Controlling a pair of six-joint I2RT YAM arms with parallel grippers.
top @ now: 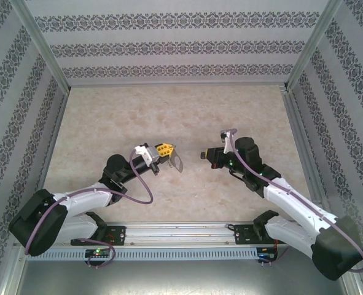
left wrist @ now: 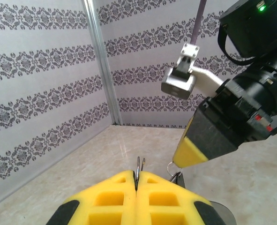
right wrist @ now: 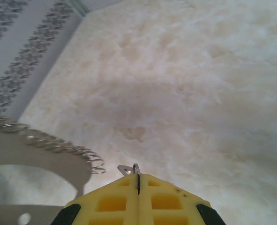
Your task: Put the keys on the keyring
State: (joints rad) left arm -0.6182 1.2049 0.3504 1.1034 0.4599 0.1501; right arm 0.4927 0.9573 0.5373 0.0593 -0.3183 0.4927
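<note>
**Overhead view, centre of frame.** The left gripper (top: 167, 151), pressed together, pinches the keyring (top: 177, 163), whose grey loop hangs just below its tips. Close to its right, the right gripper (top: 204, 155), likewise pressed together, nips a silver sliver, seemingly the key (right wrist: 127, 168), at the bottom centre of its wrist view. A coiled wire (right wrist: 58, 143) trails at the left there. Step in hand, by my reading: bringing key to loop. Next, the 2 grippers must line the key's eye up with the loop's opening.

Beige marbled tabletop (top: 169, 110) — faintly glossy, cloudy veining, metal rail (top: 181, 232) along its near edge
</note>
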